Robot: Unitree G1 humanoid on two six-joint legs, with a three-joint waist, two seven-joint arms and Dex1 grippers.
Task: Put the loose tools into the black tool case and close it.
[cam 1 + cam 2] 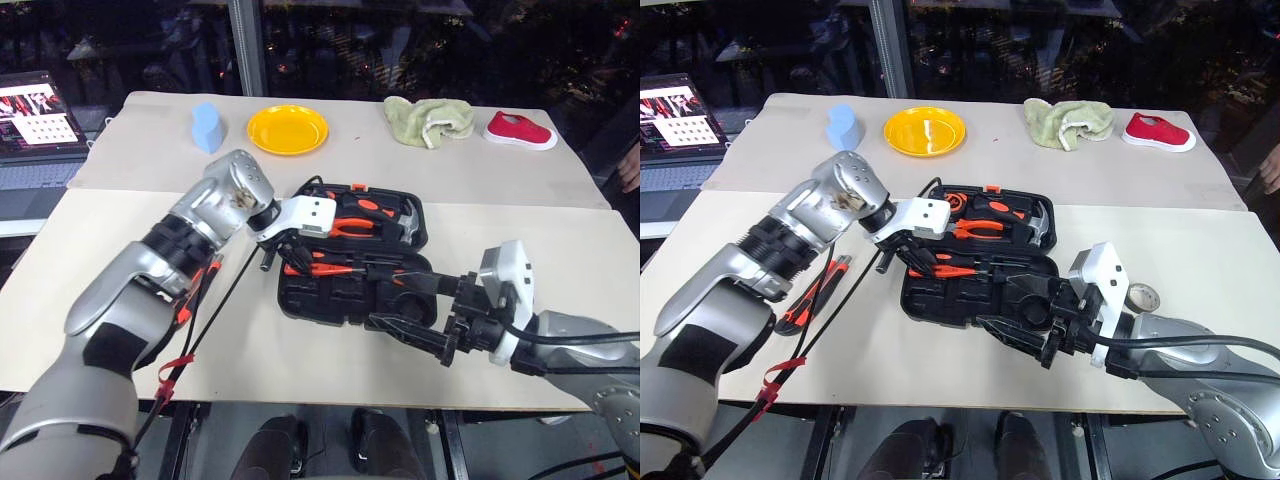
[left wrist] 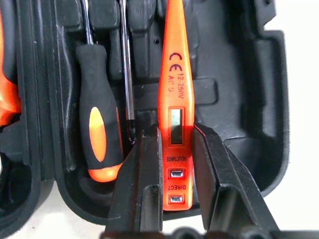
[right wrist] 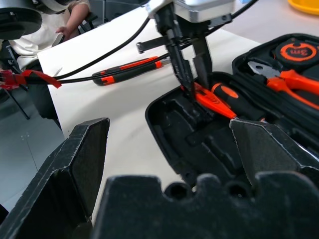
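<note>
The left gripper point(image 2: 180, 149) has its two black fingers clamped on the flat sides of the slim orange tester screwdriver point(image 2: 173, 89), pinching it at the button end of the handle, just below its little display window. The right gripper point(image 3: 169, 164) stands wide apart and holds nothing, hanging just off the near right corner of the case.

The tester is a light, stiff, smooth plastic stick — easy to lift, but apt to swivel in a two-finger pinch, so the grip on its flat faces, close to the butt, looks a sound one. Its long axis runs away from the left fingers, tip leading, down into the front half of the black tool case point(image 1: 300, 300). It lies nearly parallel to a black-and-orange-handled screwdriver point(image 2: 99, 134) already seated in a recess just beside it. Whether the tip has touched the moulded floor I cannot tell; the far end runs out of the wrist view.

The case lies open on the white table point(image 1: 120, 300), its back half carrying the orange-handled pliers point(image 1: 352, 227) and a hammer point(image 1: 400, 222). Outside the case, the orange-and-black utility knife point(image 1: 812, 292) rests on the table to the left, well apart, and a small tape roll point(image 1: 1144, 296) sits to the right.
</note>
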